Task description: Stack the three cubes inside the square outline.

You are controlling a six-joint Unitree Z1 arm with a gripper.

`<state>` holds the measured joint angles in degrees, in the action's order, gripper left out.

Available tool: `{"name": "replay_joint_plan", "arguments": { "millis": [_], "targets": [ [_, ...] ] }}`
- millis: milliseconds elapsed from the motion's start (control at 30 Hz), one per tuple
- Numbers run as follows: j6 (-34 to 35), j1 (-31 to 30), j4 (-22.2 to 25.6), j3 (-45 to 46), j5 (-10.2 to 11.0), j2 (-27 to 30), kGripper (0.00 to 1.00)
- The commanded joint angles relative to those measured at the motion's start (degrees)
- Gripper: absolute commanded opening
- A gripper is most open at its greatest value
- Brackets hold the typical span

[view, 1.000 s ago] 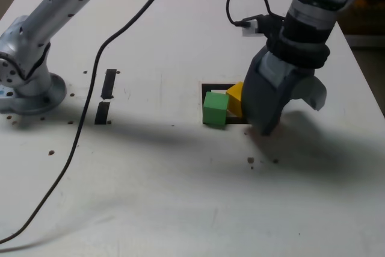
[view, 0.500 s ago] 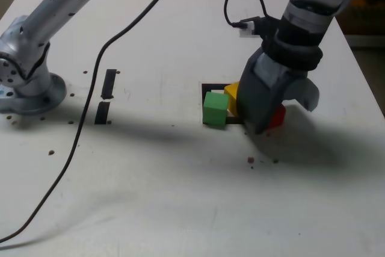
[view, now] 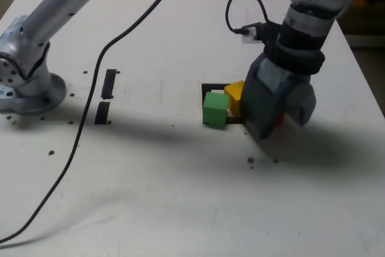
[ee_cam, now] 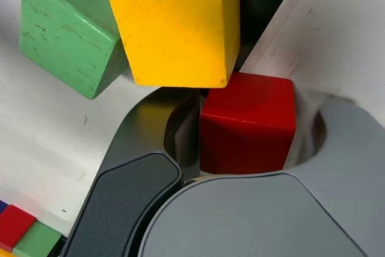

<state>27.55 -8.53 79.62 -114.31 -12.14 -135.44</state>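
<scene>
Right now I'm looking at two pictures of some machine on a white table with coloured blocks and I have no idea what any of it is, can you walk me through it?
It is a single robot arm. Its base sits at the exterior view's left; the arm reaches across and ends in a grey gripper, the part that grasps.

One picture comes from a camera off the arm, looking down at the white table. The other comes from a camera on the wrist, looking past the gripper at close range.

On the table are a green cube and a yellow cube at a square outline of black tape, two short black strips, and a black cable.

The wrist view shows a red cube sitting between the gripper's jaws, which have closed in around it. It appears to rest on the table beside the yellow cube, not lifted.
</scene>
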Motion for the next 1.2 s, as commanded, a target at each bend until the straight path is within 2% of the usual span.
{"name": "replay_joint_plan", "arguments": {
  "millis": [0,100,233,500,800,900,1167],
  "targets": [
    [-0.06,-0.08,-0.23,-0.13,0.49,-0.07,0.31],
    [-0.76,-0.08,-0.37,-0.5,0.79,0.06,0.21],
    [-2.06,-0.1,-1.3,-0.78,0.16,0.18,0.16],
    [-2.22,-0.52,-4.43,-0.98,-0.31,0.71,0.18],
    [-1.54,-0.54,-2.03,-1.14,-0.21,2.17,0.18],
    [-0.94,-0.8,0.19,-1.88,1.32,3.26,0.18],
    [-0.05,-1.34,7.18,-7.18,10.33,6.58,0.18]
  ]
}}
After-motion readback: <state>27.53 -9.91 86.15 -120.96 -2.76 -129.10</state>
